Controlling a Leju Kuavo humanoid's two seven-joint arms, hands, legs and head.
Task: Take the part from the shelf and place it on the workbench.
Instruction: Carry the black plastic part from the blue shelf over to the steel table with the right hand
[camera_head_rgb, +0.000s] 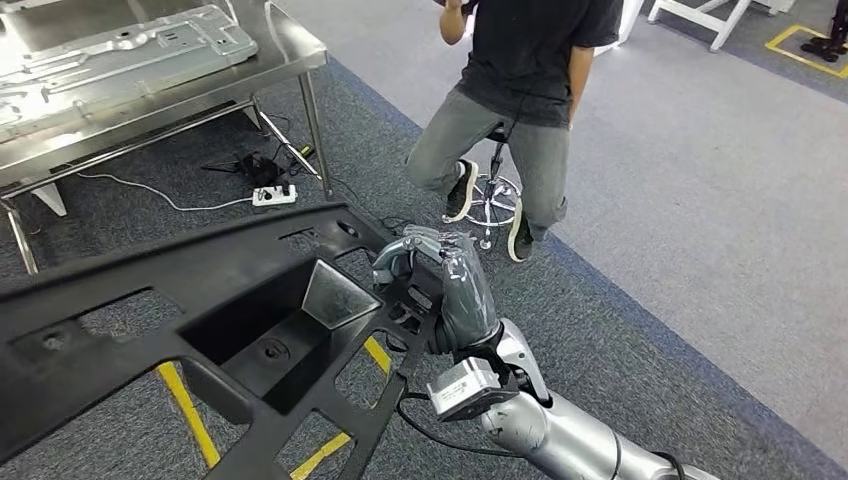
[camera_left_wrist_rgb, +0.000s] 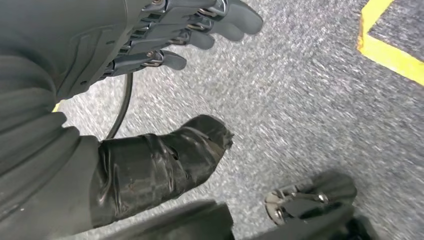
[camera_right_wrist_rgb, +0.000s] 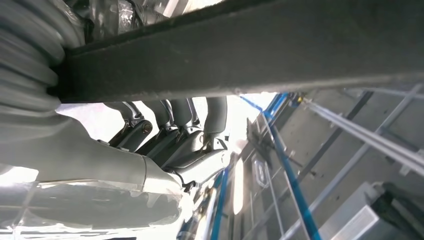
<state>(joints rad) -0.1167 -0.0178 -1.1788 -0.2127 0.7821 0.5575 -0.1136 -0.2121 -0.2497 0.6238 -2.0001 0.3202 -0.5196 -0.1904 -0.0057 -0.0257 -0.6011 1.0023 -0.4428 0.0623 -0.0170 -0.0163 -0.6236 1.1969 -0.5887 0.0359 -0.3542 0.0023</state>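
Silver right arm (camera_head_rgb: 570, 435) enters the head view from the lower edge, wrist camera block on its upper side. Right hand (camera_head_rgb: 447, 280) grey, fingers hooked over the right-hand edge of the part (camera_head_rgb: 200, 330); it grips that edge. Right wrist view, from close behind: dark band of the part (camera_right_wrist_rgb: 250, 50) crosses the picture, fingers (camera_right_wrist_rgb: 170, 130) curled against it from one side, pale thumb cover beside them. Grasp confirmed there.

Part: large black plastic panel, long, with cut-out openings and a deep rectangular recess near its middle. It lies across the lower left of the head view, held up above the grey carpet; its left end runs off the picture's left edge. Yellow floor tape (camera_head_rgb: 190, 410) shows through the openings.

Left hand (camera_left_wrist_rgb: 165, 40) in the left wrist view: dark fingers stretched out and apart, black-taped thumb (camera_left_wrist_rgb: 165, 160) separate from them, nothing between. Released, hanging over the speckled carpet, yellow tape (camera_left_wrist_rgb: 390, 50) off to one corner.

Beyond the part, upper left of the head view: steel worktop (camera_head_rgb: 290, 50) carrying pale sheet-metal pieces (camera_head_rgb: 120, 50). White power strip (camera_head_rgb: 273, 194) with cable on the carpet under it. A person in a dark shirt and grey trousers sits on a wheeled stool (camera_head_rgb: 492, 195), well apart from the right hand.
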